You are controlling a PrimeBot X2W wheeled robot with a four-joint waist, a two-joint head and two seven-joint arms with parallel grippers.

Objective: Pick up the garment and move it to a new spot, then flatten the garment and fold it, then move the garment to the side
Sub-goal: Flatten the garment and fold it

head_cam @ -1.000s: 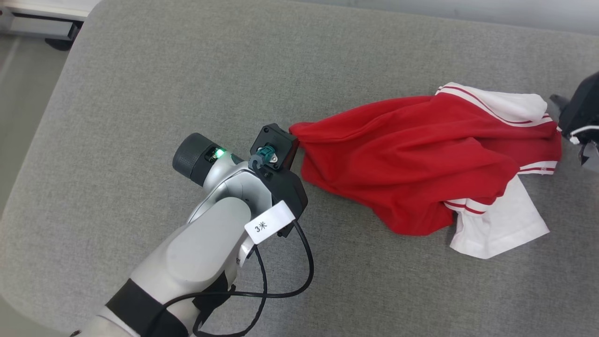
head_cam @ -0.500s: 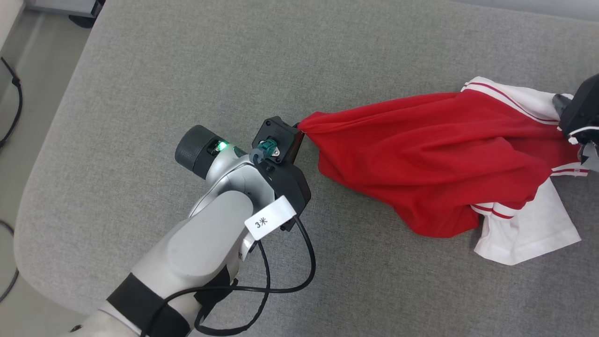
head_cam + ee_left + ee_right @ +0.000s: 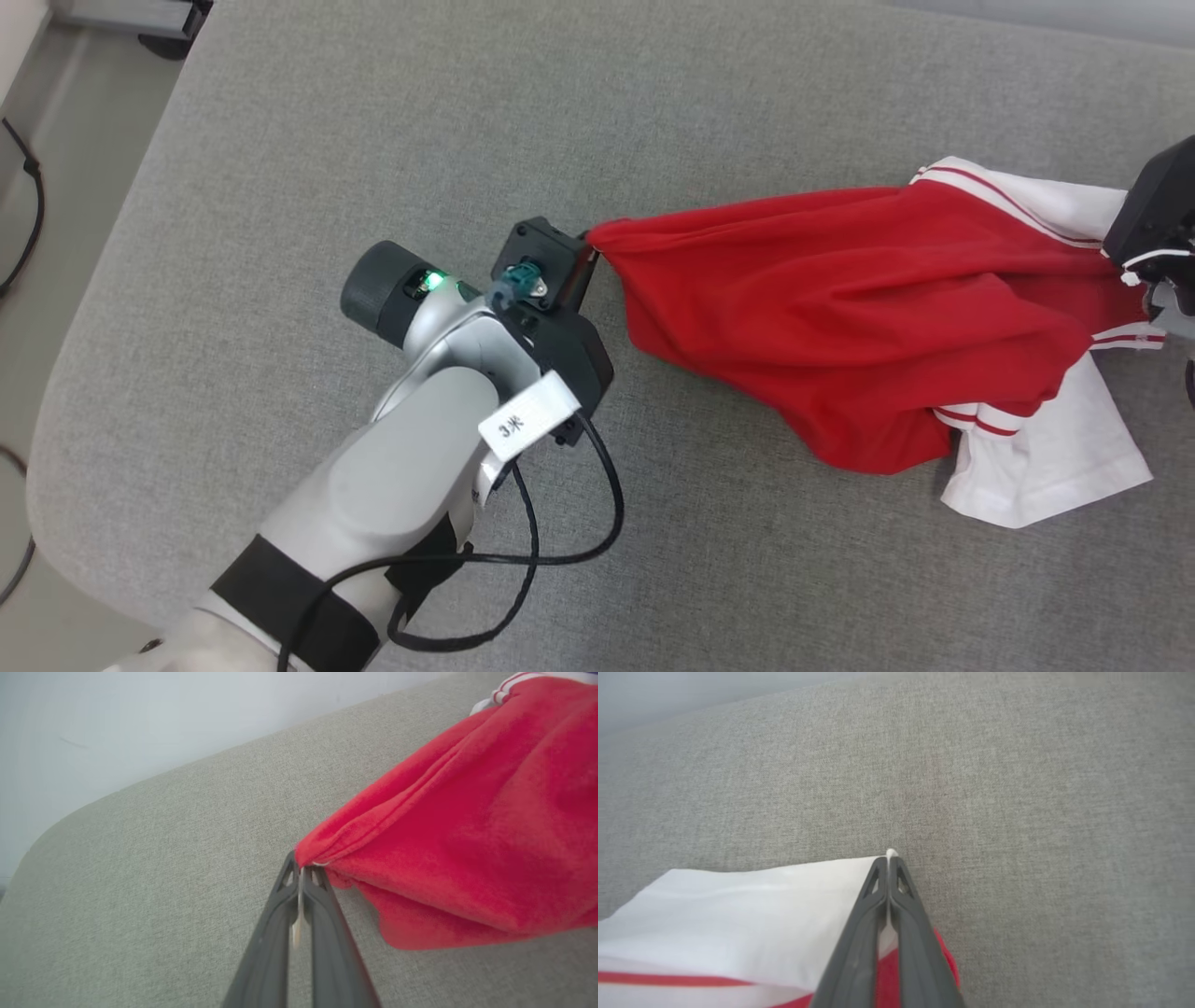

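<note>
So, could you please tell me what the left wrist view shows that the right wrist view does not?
Left wrist view's own: the left gripper shut on a bunched red corner of the garment, and a pale wall beyond the grey cushion. Right wrist view's own: the right gripper shut on the tip of the white sleeve, with a red stripe lower down. Shared: the grey cushion under the garment, and closed dark fingers pinching cloth.
</note>
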